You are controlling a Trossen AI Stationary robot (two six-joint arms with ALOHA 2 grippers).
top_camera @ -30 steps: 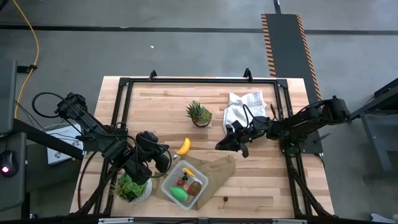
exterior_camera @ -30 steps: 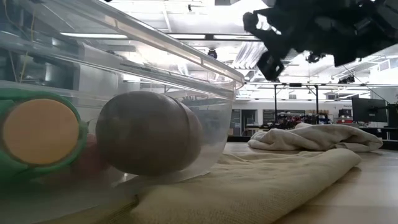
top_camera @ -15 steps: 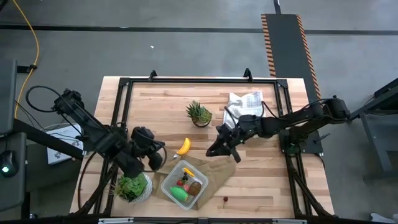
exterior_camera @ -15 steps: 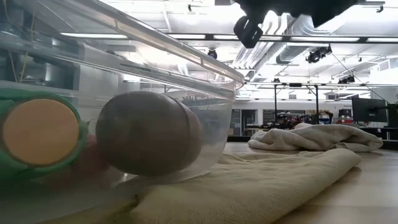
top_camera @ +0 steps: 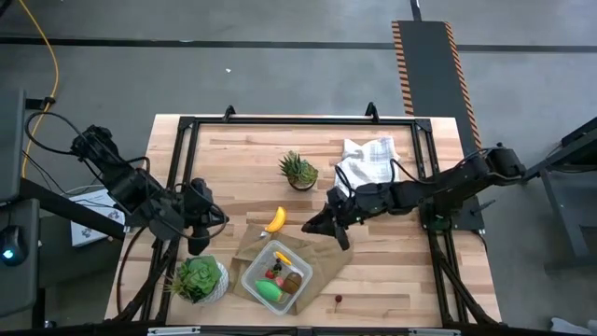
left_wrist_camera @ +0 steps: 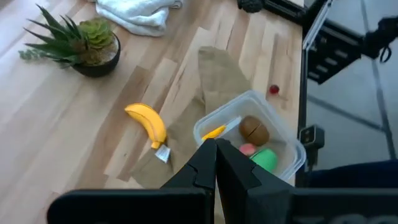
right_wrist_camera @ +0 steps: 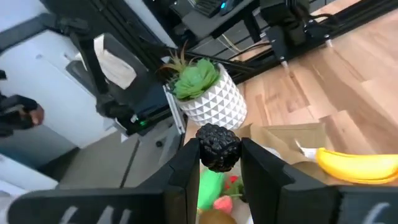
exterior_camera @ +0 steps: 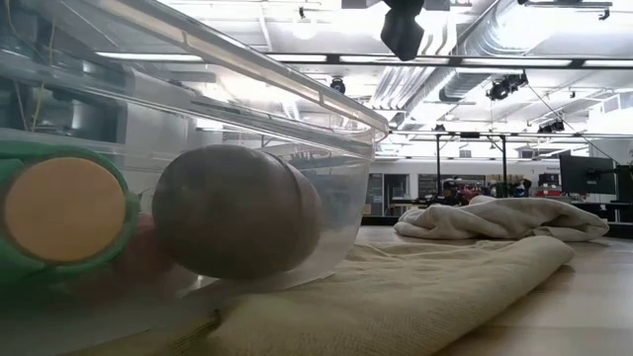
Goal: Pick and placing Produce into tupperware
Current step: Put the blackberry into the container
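Wooden table point(top_camera: 392, 280): right claw point(right_wrist_camera: 217, 163) clamps a bumpy black berry point(right_wrist_camera: 218, 147); left claw point(left_wrist_camera: 216, 163) closed, empty.

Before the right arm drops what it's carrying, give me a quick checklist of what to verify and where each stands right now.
1. Right gripper holding a piece: ok, shut on a dark bumpy berry.
2. Gripper over the tupperware: not ok, in the high view it is still up and to the right of the box, near the banana.
3. Room in the box: ok, it holds a kiwi and a green piece with space left.
4. Left gripper out of the way: ok, shut and empty, left of the box.
5. Box sitting flat on the paper bag: ok.
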